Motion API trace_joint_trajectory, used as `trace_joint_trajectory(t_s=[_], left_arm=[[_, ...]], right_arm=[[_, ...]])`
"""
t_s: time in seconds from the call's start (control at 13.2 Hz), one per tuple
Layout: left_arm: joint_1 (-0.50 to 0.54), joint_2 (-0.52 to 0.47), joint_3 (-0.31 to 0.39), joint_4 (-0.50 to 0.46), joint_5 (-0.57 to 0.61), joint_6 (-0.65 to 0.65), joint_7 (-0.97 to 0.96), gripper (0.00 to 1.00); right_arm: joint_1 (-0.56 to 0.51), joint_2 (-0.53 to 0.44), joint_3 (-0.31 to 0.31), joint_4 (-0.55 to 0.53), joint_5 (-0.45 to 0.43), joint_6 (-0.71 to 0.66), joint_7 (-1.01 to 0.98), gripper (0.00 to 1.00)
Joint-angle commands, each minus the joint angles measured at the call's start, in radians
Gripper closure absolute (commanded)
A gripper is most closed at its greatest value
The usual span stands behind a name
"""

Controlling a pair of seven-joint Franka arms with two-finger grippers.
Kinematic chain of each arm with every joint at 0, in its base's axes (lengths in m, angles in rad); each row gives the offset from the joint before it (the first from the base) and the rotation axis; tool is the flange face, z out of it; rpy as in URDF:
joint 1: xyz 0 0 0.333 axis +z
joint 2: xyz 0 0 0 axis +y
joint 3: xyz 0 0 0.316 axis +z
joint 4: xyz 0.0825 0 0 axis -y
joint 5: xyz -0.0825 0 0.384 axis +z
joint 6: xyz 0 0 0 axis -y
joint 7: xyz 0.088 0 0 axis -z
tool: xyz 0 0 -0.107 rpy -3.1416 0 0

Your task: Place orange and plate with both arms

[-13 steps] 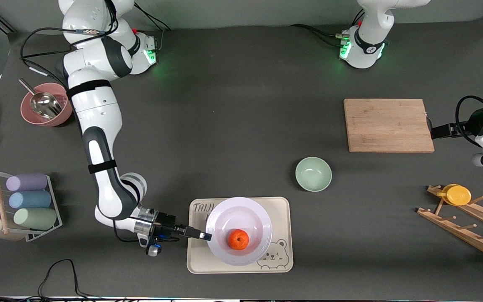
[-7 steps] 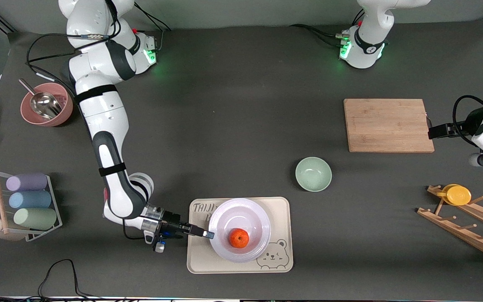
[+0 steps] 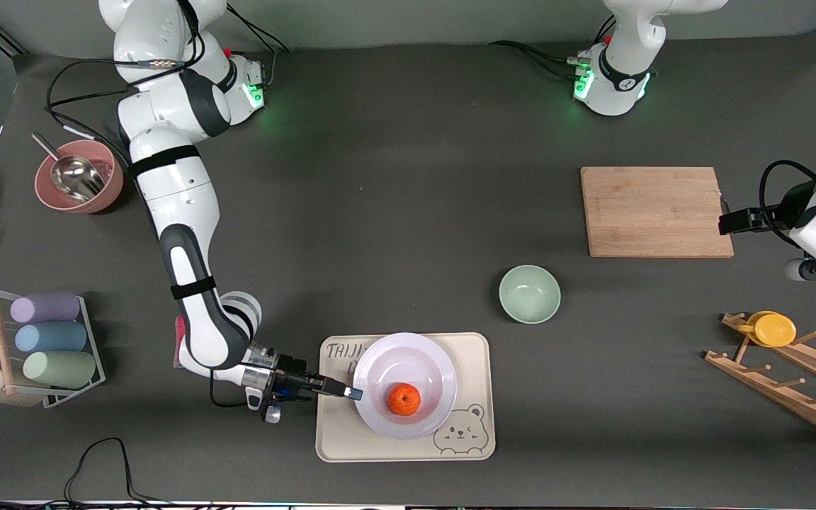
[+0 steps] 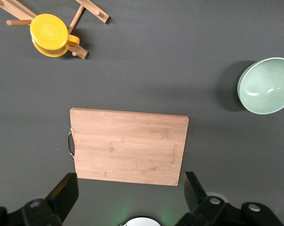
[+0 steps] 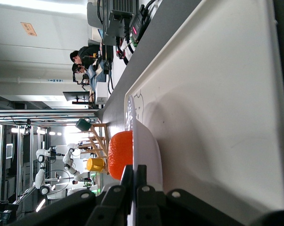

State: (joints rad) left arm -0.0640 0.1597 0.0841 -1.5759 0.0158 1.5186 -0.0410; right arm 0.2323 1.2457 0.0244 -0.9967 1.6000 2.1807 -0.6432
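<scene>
We see a dark grey table [image 3: 394, 212] bearing a cutting board [image 3: 656, 211], green bowl [image 3: 529, 293], beige tray [image 3: 475, 368], pink bowl [image 3: 78, 177], 2 racks: cup rack [image 3: 40, 347] and wooden rack [image 3: 790, 375].

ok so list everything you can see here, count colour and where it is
orange: one, bright orange, in the plate
plate: one, white, on the tray
tray: one, beige with a bear drawing, near the front camera
bowl: one, pale green, between tray and cutting board
cutting board: one, wood, toward the left arm's end
peg rack: one, wood, holding a yellow cup
pink bowl: one, with a metal scoop, toward the right arm's base
wire rack: one, holding purple, blue and green cups
right gripper: shut on the plate's rim
left gripper: open, over the cutting board's edge, waiting
</scene>
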Motion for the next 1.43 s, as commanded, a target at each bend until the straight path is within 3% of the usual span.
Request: trace_joint_trajectory(t_s=[0.0, 0.15, 0.38, 0.68, 1.06, 1.28, 1.36], left_arm=[[-0.011, 0.004, 0.008, 0.034, 0.003, -0.032, -0.017, 0.0], [-0.011, 0.003, 0.008, 0.036, 0.003, -0.032, -0.017, 0.0], [-0.011, 0.004, 0.008, 0.046, 0.003, -0.032, -0.017, 0.0], [-0.013, 0.004, 0.008, 0.054, 0.004, -0.032, -0.016, 0.0], [-0.013, 0.004, 0.006, 0.062, 0.004, -0.034, -0.016, 0.0], [-0.013, 0.003, 0.006, 0.066, 0.003, -0.034, -0.016, 0.0], [-0.013, 0.003, 0.006, 0.073, 0.003, -0.034, -0.017, 0.0]], right_arm=[[0.001, -0.009, -0.006, -0.01, -0.058, 0.007, -0.006, 0.76], [-0.001, -0.011, -0.009, -0.01, -0.086, 0.007, -0.001, 0.62], [-0.001, -0.02, -0.011, -0.014, -0.094, 0.007, 0.003, 0.59], [-0.004, -0.069, -0.032, -0.045, -0.19, 0.007, 0.054, 0.49], [-0.034, -0.222, -0.055, -0.218, -0.264, -0.002, 0.06, 0.31], [-0.077, -0.354, -0.055, -0.359, -0.366, -0.031, 0.06, 0.0], [-0.094, -0.406, -0.057, -0.409, -0.408, -0.064, 0.062, 0.0]])
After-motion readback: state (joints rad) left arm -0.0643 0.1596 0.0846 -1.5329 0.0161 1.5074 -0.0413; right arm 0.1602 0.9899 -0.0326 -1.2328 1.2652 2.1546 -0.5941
